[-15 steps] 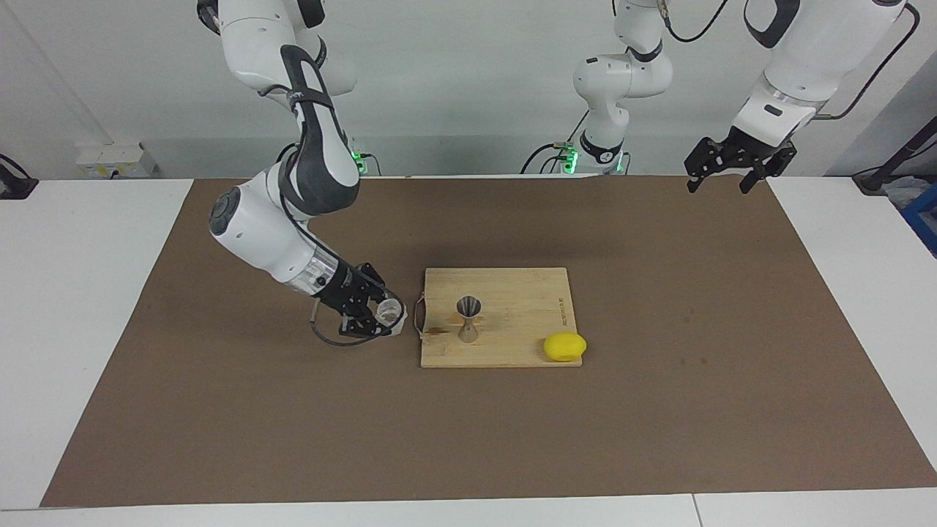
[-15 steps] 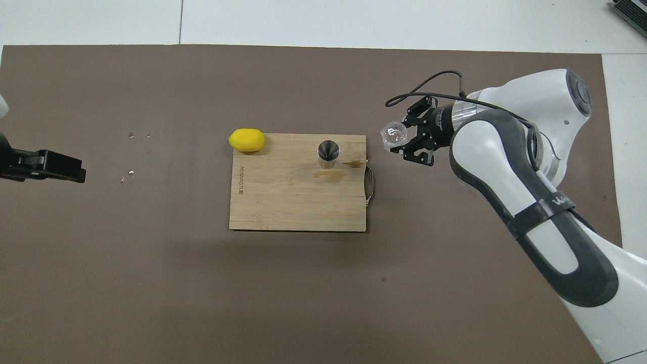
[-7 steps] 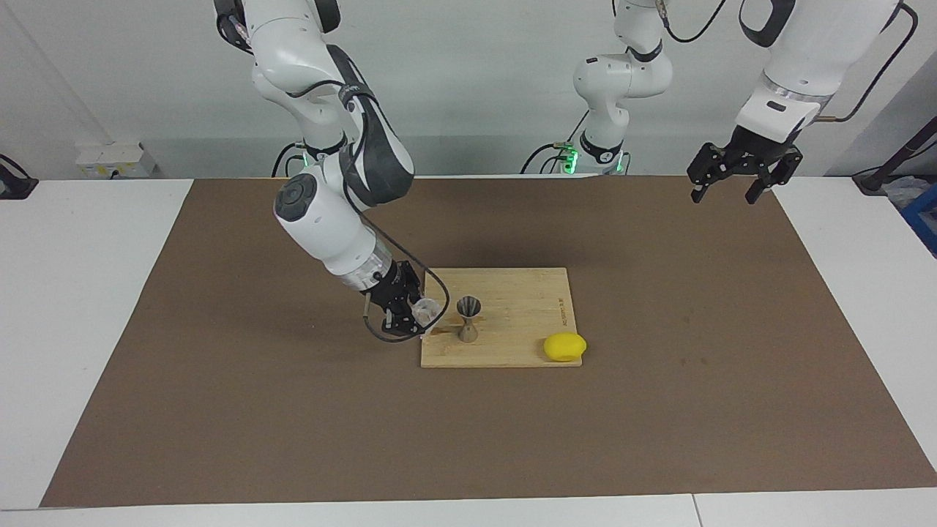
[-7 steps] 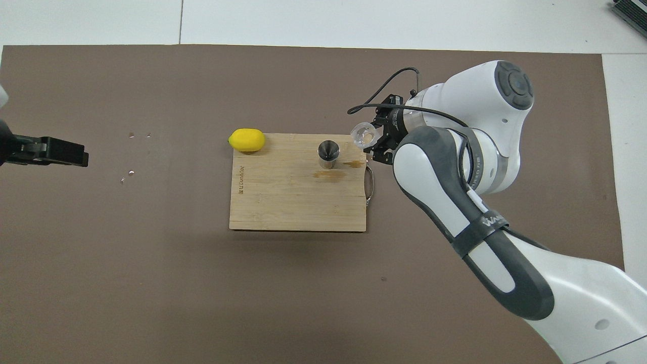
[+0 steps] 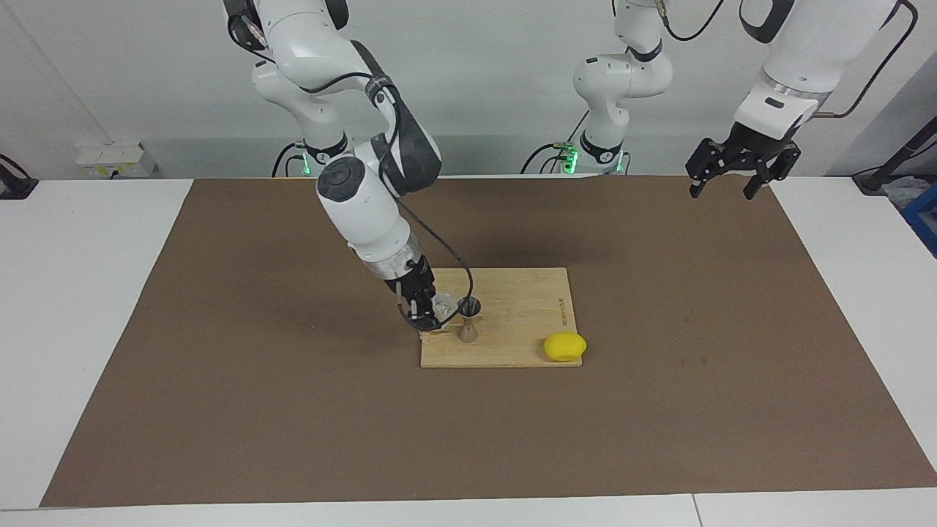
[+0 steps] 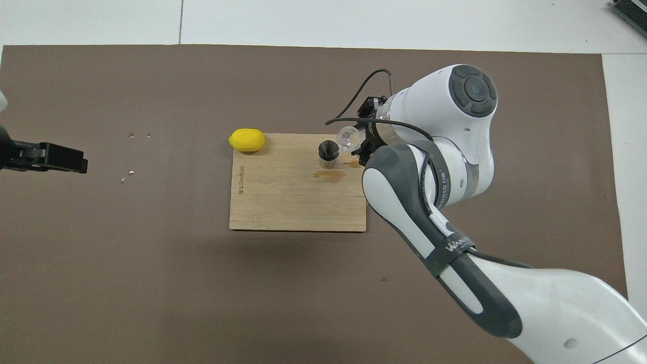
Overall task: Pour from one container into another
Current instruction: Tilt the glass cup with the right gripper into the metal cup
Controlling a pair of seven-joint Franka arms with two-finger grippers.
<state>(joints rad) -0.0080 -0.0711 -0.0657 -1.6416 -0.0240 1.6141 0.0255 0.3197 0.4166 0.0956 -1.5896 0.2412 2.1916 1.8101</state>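
Note:
My right gripper (image 5: 436,312) is shut on the small clear glass tumbler (image 5: 444,303) and holds it tilted, mouth toward the steel jigger (image 5: 468,320). The tumbler is just above the jigger's rim, at the rim's side toward the right arm's end. In the overhead view the tumbler (image 6: 347,137) nearly touches the jigger (image 6: 328,153), with the right gripper (image 6: 358,143) beside it. The jigger stands upright on the wooden cutting board (image 5: 527,293). My left gripper (image 5: 721,189) waits open and empty, high over the mat at the left arm's end; it also shows in the overhead view (image 6: 76,163).
A yellow lemon (image 5: 564,346) lies at the board's corner farther from the robots, toward the left arm's end. A wet stain (image 6: 328,175) marks the board (image 6: 283,202) beside the jigger. A few droplets (image 6: 131,172) lie on the brown mat.
My right gripper has carried the tumbler from over the mat beside the board's handle to the jigger's rim. The left gripper has hardly moved.

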